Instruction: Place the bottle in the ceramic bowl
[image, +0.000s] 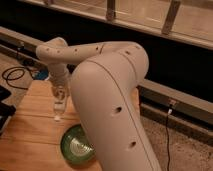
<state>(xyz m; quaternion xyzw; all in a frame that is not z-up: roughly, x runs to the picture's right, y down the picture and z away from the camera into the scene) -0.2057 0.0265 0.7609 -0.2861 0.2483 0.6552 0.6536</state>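
Claw and wrist hang down over the left part of the wooden table, and the fingers are clamped on the bottle, which points straight down out of the grip with its white end lowest. From where I stand I cannot tell whether that lower end touches the planks or hangs just above them. The ceramic bowl sits on the table near the front, below and a little to the right of the bottle, apart from it; it is glossy green with paler rings inside, and part of its right side is hidden behind the arm. That arm is bulky and white, dotted with small dark holes, and it fills the middle of the scene. The table top is pale wood boards with the seams running across. Off its far left corner a black cable lies in loops on the ground. To the right the floor is speckled grey, and a thin cord drops down onto it from a low grey ledge that runs along the back. Above the ledge is a dark band, and above that a brighter strip crossed by dark uprights.
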